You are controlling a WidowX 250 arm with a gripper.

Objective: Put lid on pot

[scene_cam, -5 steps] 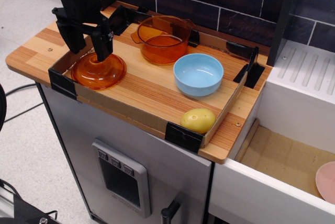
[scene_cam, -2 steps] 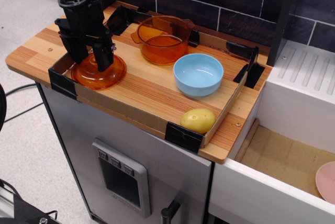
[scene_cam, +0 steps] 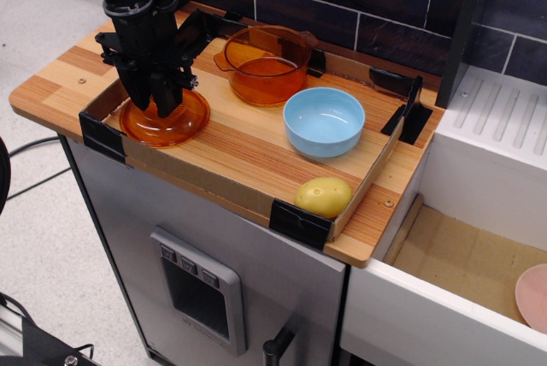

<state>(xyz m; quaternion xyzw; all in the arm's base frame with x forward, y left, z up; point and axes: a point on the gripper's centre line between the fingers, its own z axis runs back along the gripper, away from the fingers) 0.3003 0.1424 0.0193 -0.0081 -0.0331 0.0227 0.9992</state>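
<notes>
The translucent orange lid (scene_cam: 186,123) lies at the left end of the wooden tray (scene_cam: 244,161). My black gripper (scene_cam: 161,103) comes straight down on its middle, with the fingers drawn close together around the central knob, which they hide. The lid's rim still looks to be resting on the wood. The deep orange pot (scene_cam: 265,67) stands upright and uncovered at the back of the tray, to the right of the gripper and well apart from it.
A light blue bowl (scene_cam: 324,121) sits right of the pot. A yellow potato (scene_cam: 323,196) lies at the tray's front right corner. Low black-cornered walls (scene_cam: 299,222) edge the tray. A sink (scene_cam: 461,263) holding a pink plate (scene_cam: 534,296) is at the right.
The gripper has come down over the lid's knob and its fingers have closed together on it. The lid has shifted slightly to the right.
</notes>
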